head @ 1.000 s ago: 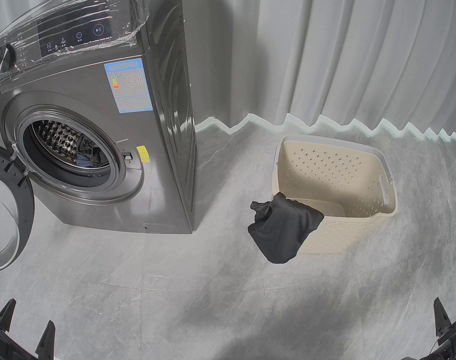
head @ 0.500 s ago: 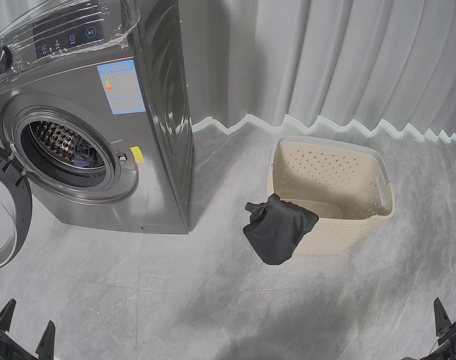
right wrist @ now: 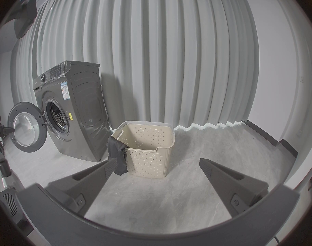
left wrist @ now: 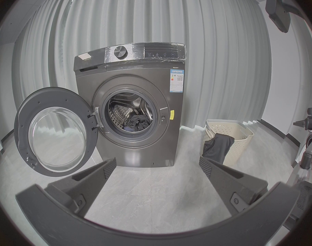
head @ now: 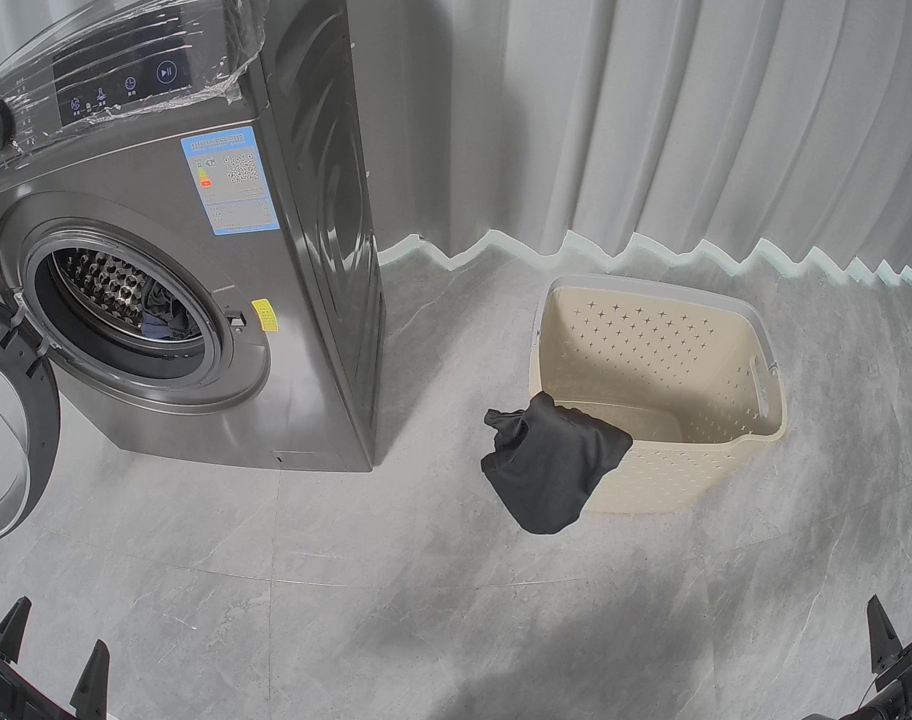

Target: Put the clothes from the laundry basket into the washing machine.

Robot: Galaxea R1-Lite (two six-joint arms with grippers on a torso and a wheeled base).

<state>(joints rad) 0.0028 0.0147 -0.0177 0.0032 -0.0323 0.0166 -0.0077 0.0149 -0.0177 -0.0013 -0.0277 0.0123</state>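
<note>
Your left gripper [left wrist: 156, 163] sits low at the near left of the scene, its two dark fingers spread wide apart with nothing between them. It faces the grey metal front-loading washing machine [head: 306, 202]. Your right gripper [right wrist: 157, 163] sits low at the near right, fingers likewise parted and empty, facing the beige perforated plastic laundry basket [head: 676, 472]. The basket stands upright on the grey marble-patterned floor [head: 376, 572], to the right of the washer and apart from it, with bare floor between the two. A black cloth garment [head: 551, 467] is draped over the basket's near left corner. Part of it lies inside the rim, and most of it hangs down the outside wall towards the floor. You can see the basket's pale bottom and its star-punched inner walls beyond the garment. The washer's round glass door [head: 1, 422] is swung fully open to the left on its hinge, leaving the drum mouth uncovered. A small heap of dark clothes [left wrist: 137, 122] lies at the bottom of the steel drum. Clear plastic film covers the control panel on top. A white pleated curtain [head: 676, 102] hangs behind both the machine and the basket. Both grippers are well short of the garment and touch nothing.
</note>
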